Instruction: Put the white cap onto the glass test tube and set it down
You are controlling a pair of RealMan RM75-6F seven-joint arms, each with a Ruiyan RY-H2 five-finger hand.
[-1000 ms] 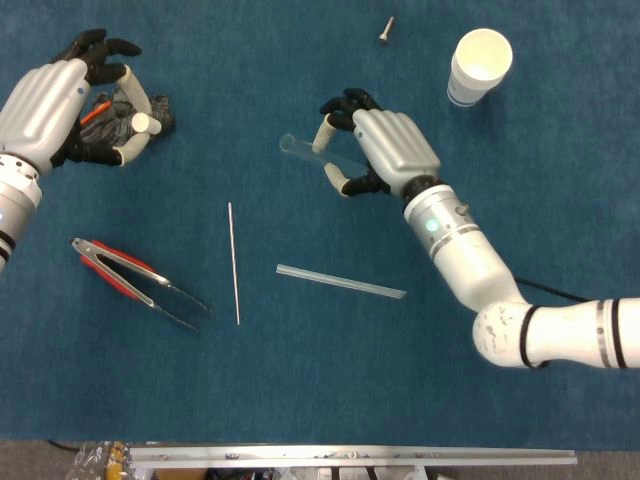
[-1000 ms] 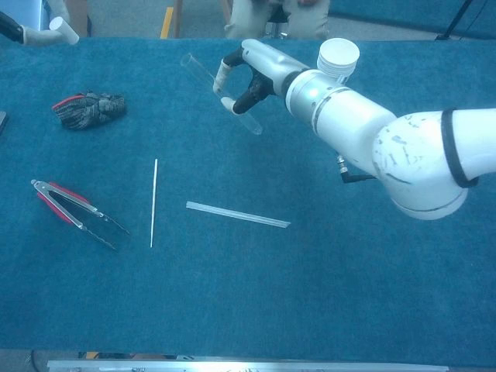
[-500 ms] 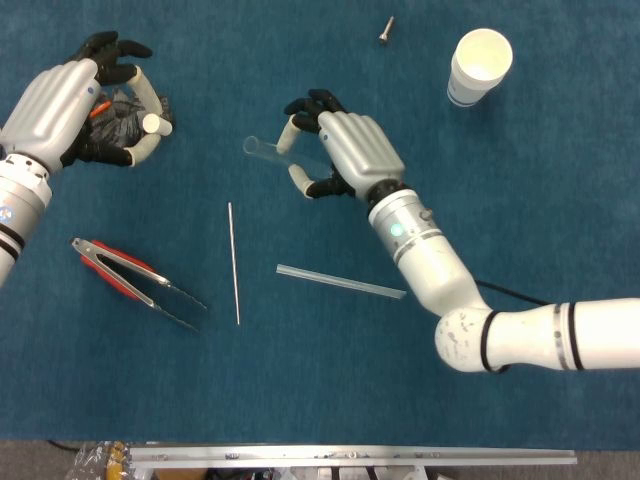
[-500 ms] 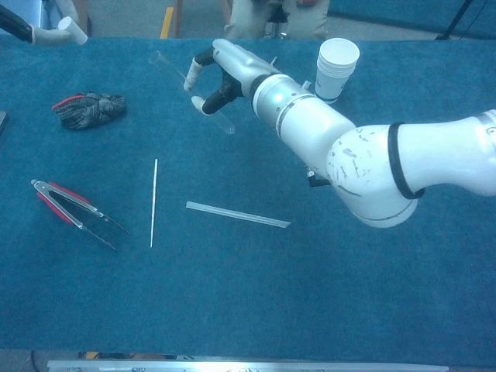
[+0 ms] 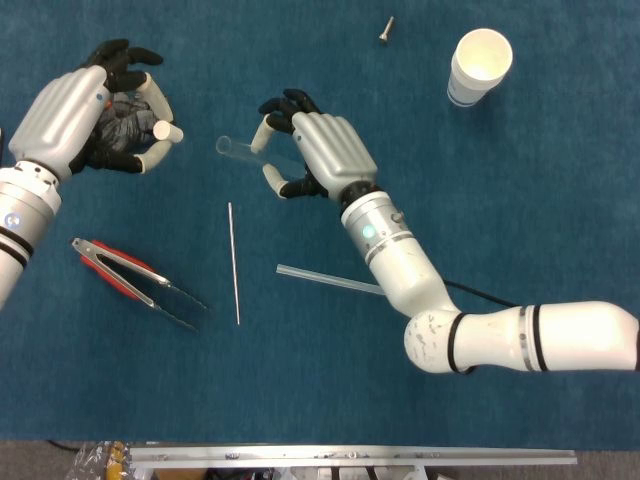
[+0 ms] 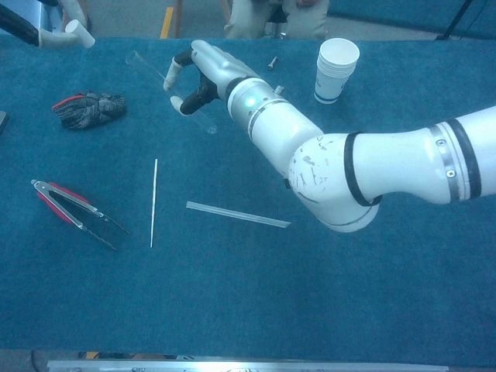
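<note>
Swinging leftward since a moment ago, my right hand [image 5: 312,152] is pinching the glass test tube [image 5: 240,151] above the desk [image 5: 520,220], open mouth aimed at the white cap [image 5: 167,131] my left hand [image 5: 85,115] is pinching, so they can meet.

No readable text, labels, brands, numbers or signs in either view. The paper cup [image 5: 480,66] is plain white with a faint blue band near its base, no lettering legible. The forearm beside the right hand [image 5: 318,152] shows only a small green light, not a mark.
</note>
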